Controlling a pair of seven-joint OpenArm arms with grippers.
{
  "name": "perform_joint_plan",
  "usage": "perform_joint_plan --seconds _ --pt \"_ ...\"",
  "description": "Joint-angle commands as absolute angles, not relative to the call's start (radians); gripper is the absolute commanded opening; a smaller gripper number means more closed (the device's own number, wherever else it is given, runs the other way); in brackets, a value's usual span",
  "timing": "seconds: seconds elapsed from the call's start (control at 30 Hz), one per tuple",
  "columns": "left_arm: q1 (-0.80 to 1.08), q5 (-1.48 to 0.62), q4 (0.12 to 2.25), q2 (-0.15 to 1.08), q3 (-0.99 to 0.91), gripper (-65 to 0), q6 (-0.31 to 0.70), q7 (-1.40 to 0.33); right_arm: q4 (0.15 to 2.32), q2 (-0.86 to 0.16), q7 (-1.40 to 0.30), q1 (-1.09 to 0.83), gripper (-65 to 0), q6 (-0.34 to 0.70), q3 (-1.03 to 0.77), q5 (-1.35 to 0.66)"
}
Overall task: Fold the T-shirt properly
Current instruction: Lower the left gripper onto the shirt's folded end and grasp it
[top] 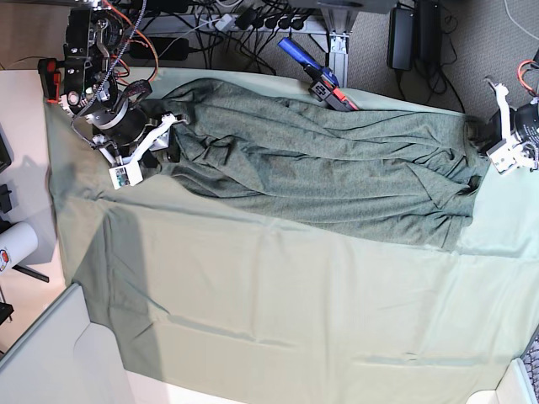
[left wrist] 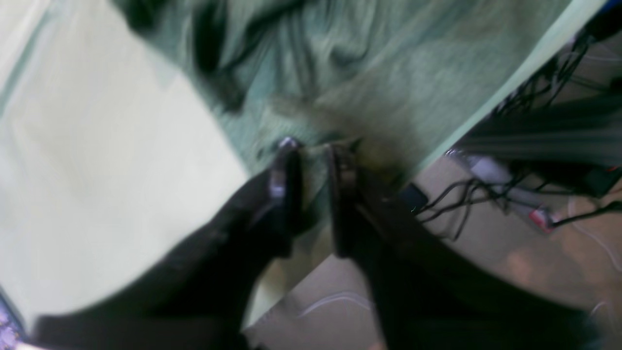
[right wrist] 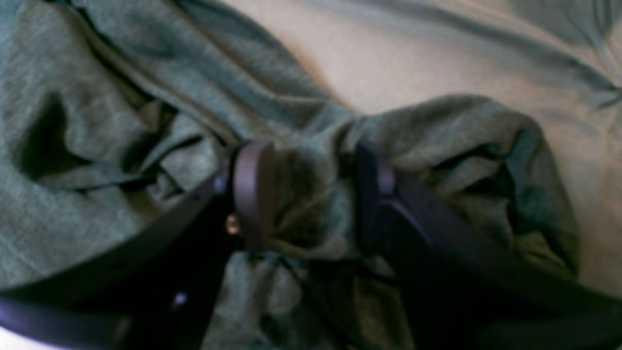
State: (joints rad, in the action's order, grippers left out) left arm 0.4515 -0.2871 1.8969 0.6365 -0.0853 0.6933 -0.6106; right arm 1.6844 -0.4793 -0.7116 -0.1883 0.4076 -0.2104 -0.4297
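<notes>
The dark olive-green T-shirt (top: 337, 168) lies crumpled and stretched sideways across the far half of the table. My right gripper (top: 171, 139) is at its left end. In the right wrist view the right gripper (right wrist: 313, 189) is shut on a thick bunch of T-shirt (right wrist: 311, 194) fabric between its fingers (right wrist: 252, 189). My left gripper (top: 482, 135) is at the shirt's right end, near the table edge. In the left wrist view the left gripper (left wrist: 313, 153) is shut on a thin fold of the T-shirt (left wrist: 369, 63). That view is blurred.
The mint-green table cloth (top: 278, 303) covers the table. A blue and red tool (top: 320, 80) lies at the far edge. Cables and power strips (top: 253, 21) run behind the table. A white cylinder (top: 17, 244) stands at the left. Floor and cables (left wrist: 525, 204) show past the table edge.
</notes>
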Motion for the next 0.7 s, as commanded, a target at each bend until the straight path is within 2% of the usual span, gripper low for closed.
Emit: perform_joint_plan --seconds 0.0,0.07,0.1,0.67 --pt "0.447 -0.296 1.911 0.667 -0.096 -41.9 0.698 -0.603 1.698 -0.496 -0.693 -0.178 -38.1 0.416 -0.221 -0.438" --pt "0.447 -0.303 1.911 0.694 -0.096 -31.9 0.698 -0.603 1.698 -0.496 -0.693 -0.178 -38.1 0.416 -0.221 -0.438" --pt "0.447 -0.314 1.911 0.707 -0.096 -29.6 0.698 -0.603 1.698 -0.496 -0.693 -0.178 -38.1 0.416 -0.221 -0.438" --pt "0.446 -0.306 1.885 0.723 -0.036 -30.5 0.698 -0.532 1.698 -0.496 -0.692 -0.178 -38.1 0.416 -0.221 -0.456"
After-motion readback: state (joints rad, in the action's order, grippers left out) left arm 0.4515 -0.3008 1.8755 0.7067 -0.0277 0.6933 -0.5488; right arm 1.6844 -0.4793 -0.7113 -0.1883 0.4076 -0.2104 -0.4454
